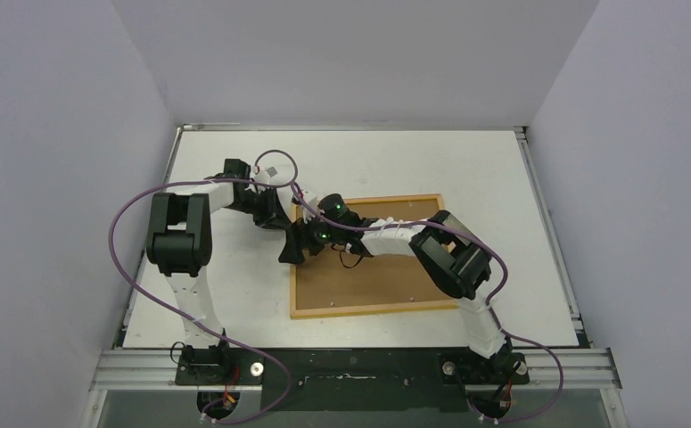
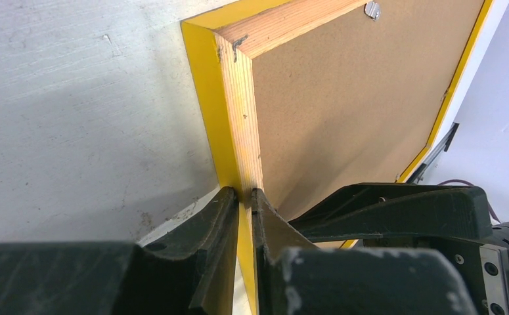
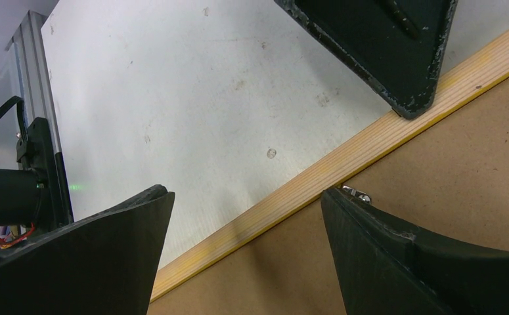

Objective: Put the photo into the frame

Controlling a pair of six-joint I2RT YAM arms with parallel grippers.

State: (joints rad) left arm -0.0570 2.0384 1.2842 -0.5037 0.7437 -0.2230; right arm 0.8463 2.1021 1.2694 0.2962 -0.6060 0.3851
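Observation:
The frame [image 1: 370,309] lies with its pale wood back up on the white table, the brown fibreboard backing panel [image 1: 386,276] inside it. The photo is hidden. My left gripper [image 1: 290,223] is shut on the frame's left rail near the far-left corner. In the left wrist view the gripper [image 2: 243,191] pinches the yellow-and-wood rail [image 2: 238,98]. My right gripper [image 1: 301,248] is open and straddles the same rail [image 3: 343,161]. In the right wrist view the gripper [image 3: 246,193] has one finger over the table and the other on the backing [image 3: 435,216], beside a metal clip [image 3: 358,193].
One finger of the left gripper [image 3: 402,59] touches the rail just ahead of my right gripper. Another metal clip [image 2: 372,8] sits on the frame's far rail. An aluminium rail [image 1: 538,196] borders the table on the right; grey walls stand on three sides.

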